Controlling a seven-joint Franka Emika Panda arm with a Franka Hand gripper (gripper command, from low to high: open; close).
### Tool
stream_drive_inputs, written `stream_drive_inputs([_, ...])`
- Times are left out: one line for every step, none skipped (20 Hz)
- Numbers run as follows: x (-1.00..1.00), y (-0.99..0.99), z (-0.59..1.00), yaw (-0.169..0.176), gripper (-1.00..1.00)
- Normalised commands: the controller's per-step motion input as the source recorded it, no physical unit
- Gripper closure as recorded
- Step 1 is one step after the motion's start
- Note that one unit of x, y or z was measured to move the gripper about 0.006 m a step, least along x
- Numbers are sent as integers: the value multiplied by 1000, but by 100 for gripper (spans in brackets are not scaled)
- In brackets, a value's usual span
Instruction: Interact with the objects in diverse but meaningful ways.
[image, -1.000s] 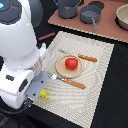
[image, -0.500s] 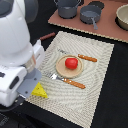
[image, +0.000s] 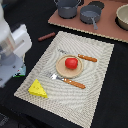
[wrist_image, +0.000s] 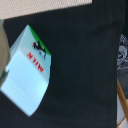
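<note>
The arm's white body (image: 12, 50) fills the exterior view's left edge, and the claw itself is hidden beneath it; whether its fingers are apart or together cannot be told, since neither view shows them clearly. In the wrist view, a white milk carton (wrist_image: 27, 67) with green-blue print is seen lying tilted on the black tabletop (wrist_image: 85, 60), close under the camera and blurred. In the exterior view only a small green-printed corner of the carton (image: 20, 73) shows past the arm, just beside the woven placemat (image: 95, 75). Whether the carton is touched by the claw cannot be made out.

Away from the claw, toward the exterior view's right, the yellow cheese wedge (image: 37, 88) lies on the mat's near corner. The red tomato (image: 71, 62) sits on the tan plate (image: 62, 70), with the fork (image: 69, 81) and knife (image: 82, 56) flanking it. The brown sausage (image: 46, 36) lies off the mat on the black surface.
</note>
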Motion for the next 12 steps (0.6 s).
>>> stream_drive_inputs([0,360,440,-206,-100])
stream_drive_inputs([0,371,391,-212,-100])
stream_drive_inputs([0,391,369,-214,-100])
stream_drive_inputs([0,394,329,-209,-100])
stream_drive_inputs([0,431,240,-189,-100])
stream_drive_inputs([0,403,134,-177,-100])
stream_drive_inputs([0,331,0,-141,-100])
stream_drive_inputs([-131,240,-103,-76,-100])
stream_drive_inputs([-94,274,-189,-59,-100])
stream_drive_inputs([-77,306,-220,-52,-100])
stream_drive_inputs([-126,243,-251,-48,-100])
stream_drive_inputs([-171,209,-277,-40,-100])
